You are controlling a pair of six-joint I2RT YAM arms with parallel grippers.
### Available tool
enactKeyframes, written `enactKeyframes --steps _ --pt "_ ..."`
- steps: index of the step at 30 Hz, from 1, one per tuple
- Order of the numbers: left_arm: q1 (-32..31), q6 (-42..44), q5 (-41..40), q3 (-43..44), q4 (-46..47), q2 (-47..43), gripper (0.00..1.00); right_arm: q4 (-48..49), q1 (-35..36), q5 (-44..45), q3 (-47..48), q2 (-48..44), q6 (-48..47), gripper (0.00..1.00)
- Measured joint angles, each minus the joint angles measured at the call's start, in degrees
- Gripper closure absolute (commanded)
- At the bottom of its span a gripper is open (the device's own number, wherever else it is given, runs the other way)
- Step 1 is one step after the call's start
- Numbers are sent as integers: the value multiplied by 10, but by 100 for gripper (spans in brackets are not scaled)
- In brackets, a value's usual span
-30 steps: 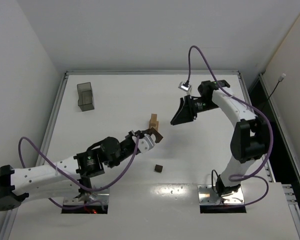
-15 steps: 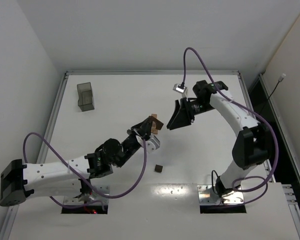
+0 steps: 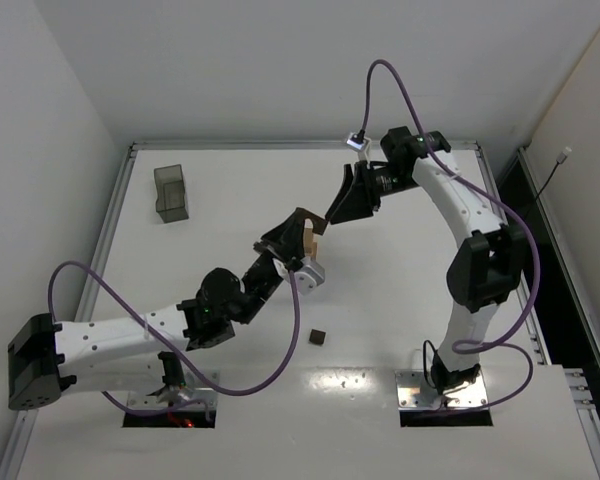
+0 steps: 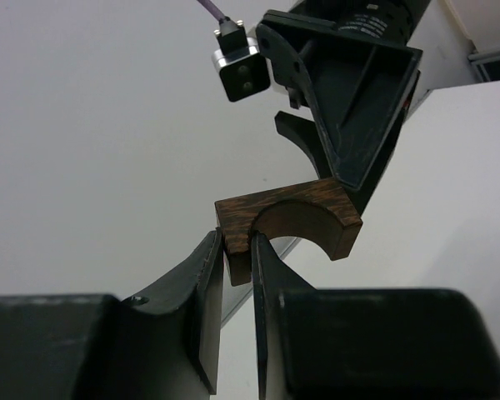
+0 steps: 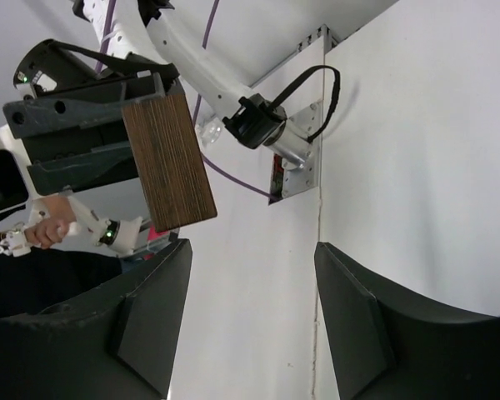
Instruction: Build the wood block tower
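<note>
You were on the handover step with the arch (image 4: 287,223). Your left fingers (image 4: 202,292) were clamped on one of its legs and held it in the air, clear of the surface (image 3: 400,300). The tower (image 3: 308,240), a short stack of tan blocks, stood near the middle of the surface, just beside those raised fingers. From above I could not tell whether the arch was over it or only next to it. Your right fingers (image 5: 154,321) stood apart with nothing between them, hovering close to the arch on its right side. A dark cube (image 3: 318,337) lay loose toward the near edge. The next move, as I judge it, called for closing your right fingers on the arch, then opening your left ones.
</note>
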Motion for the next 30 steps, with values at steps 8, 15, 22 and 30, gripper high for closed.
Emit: enactKeyframes --steps 8,15,22,30 --pt "13 -2 -3 12 8 3 100 -2 18 0 6 0 0 42" --pt "16 -4 -5 12 9 5 100 -2 22 0 6 -10 0 44" --pt "27 -20 -9 12 10 11 100 -2 22 0 6 -33 0 44" --pt "27 -34 -9 12 10 26 100 -2 22 0 6 -39 0 44"
